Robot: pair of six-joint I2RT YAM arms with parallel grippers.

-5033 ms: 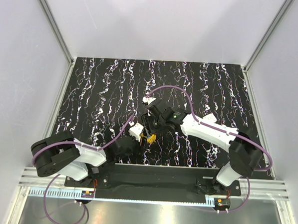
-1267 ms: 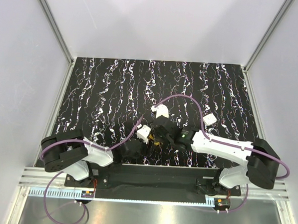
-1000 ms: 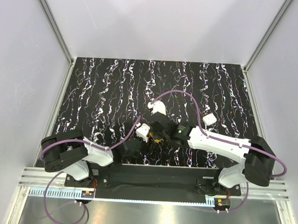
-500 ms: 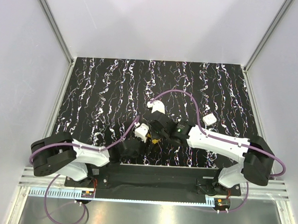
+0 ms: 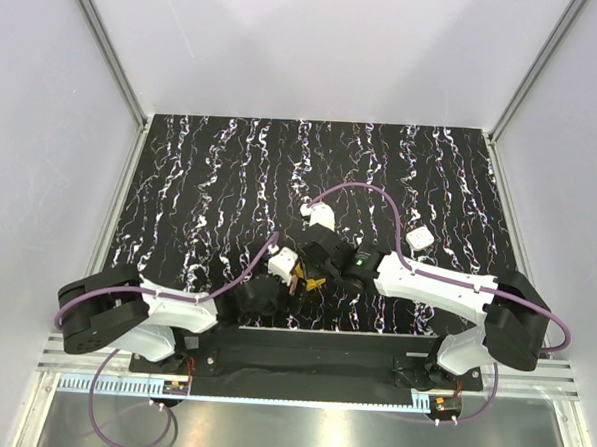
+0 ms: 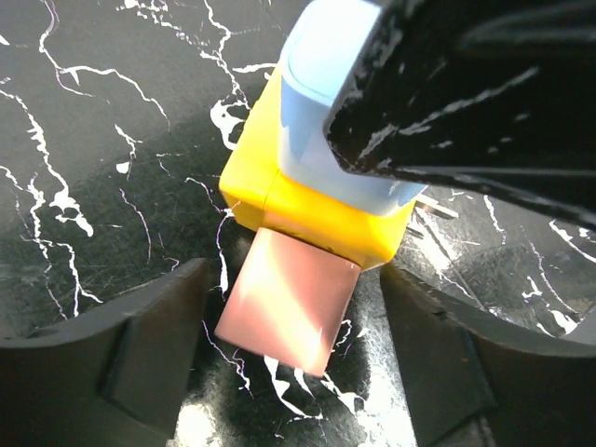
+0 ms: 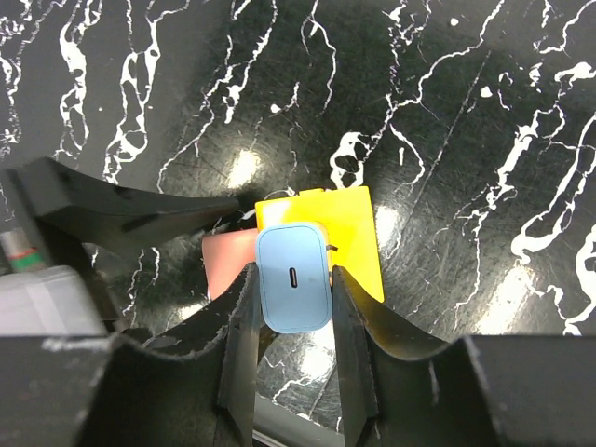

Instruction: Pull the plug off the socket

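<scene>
The socket is a small yellow block with a pink face, lying on the black marbled table near the front middle. On top of it sits the light-blue plug, and my right gripper is shut on the plug's two sides. A metal prong shows beside the plug; whether it still sits in the socket I cannot tell. My left gripper stands open, its fingers on either side of the pink face without touching it.
A small white block lies on the table just behind the right arm. Grey walls with metal frame posts close in the table on three sides. The two arms meet closely near the front edge.
My left gripper has opened and let go of the socket, its fingers now spread beside it. The right gripper keeps its hold on the plug and has barely moved.
</scene>
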